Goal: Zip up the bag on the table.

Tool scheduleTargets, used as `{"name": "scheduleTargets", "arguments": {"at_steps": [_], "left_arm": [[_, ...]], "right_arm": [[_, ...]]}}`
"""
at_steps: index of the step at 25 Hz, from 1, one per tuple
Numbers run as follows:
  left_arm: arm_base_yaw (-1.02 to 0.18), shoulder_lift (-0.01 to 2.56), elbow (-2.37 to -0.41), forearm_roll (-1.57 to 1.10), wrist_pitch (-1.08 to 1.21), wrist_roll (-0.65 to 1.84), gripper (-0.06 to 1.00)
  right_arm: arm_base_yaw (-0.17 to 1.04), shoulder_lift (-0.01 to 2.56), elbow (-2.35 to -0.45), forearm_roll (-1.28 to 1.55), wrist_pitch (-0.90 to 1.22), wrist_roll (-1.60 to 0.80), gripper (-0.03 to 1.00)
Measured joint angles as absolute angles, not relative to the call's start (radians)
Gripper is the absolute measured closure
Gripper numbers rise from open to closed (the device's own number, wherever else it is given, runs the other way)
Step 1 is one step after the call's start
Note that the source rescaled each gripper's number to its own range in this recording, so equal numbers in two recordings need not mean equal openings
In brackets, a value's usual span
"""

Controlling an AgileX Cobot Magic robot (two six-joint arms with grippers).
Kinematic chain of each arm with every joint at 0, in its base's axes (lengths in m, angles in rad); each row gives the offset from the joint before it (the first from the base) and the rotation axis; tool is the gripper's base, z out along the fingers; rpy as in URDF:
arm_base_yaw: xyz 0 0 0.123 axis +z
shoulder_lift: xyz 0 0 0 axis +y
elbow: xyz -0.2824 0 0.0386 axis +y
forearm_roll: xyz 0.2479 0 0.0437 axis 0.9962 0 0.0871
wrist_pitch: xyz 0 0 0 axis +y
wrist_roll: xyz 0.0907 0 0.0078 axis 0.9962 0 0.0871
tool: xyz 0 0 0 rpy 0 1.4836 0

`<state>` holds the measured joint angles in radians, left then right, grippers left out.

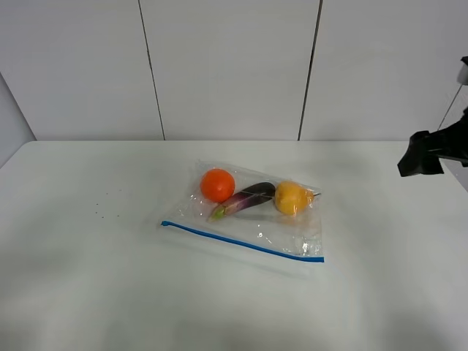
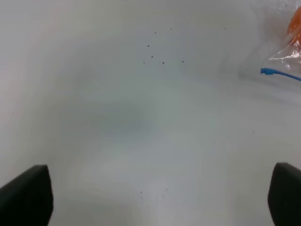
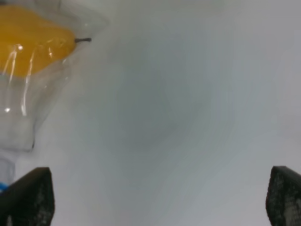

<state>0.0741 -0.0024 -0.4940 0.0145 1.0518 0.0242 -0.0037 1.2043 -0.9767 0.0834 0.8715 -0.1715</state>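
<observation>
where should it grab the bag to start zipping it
Probably the left end of the blue zipper strip on the bag, approached from above with the open left pincer. The strip lies flat along the near edge, clear of the fruit.

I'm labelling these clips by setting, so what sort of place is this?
Probably a lab or robot test bench, not a home kitchen: a bare white table, plain panelled wall, and only a clear zip bag of fruit and an eggplant staged on it.

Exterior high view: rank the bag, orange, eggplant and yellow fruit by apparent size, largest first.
1. Bag
2. Eggplant, longest of the three inside
3. Orange and yellow fruit look about alike; no ranking between them.
</observation>
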Motion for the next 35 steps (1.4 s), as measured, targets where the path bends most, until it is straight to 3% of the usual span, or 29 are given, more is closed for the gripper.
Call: {"name": "scheduleTargets", "arguments": {"at_steps": [12,21,35], "left_arm": [[0.074,-0.002,-0.494,0.015,1.052,0.024,-0.05],[0.074,-0.002,-0.494,0.015,1.052,0.024,-0.05],[0.074,-0.002,-0.494,0.015,1.052,0.024,-0.05]], "right_arm": [[-0.004,0.645,-0.682,0.107,0.876,-0.174,-0.03],[-0.004,0.175,-0.607,0.113,0.949,-0.172,-0.03],[-0.004,-0.003,-0.604,0.099,1.06,-0.134,-0.03]]}}
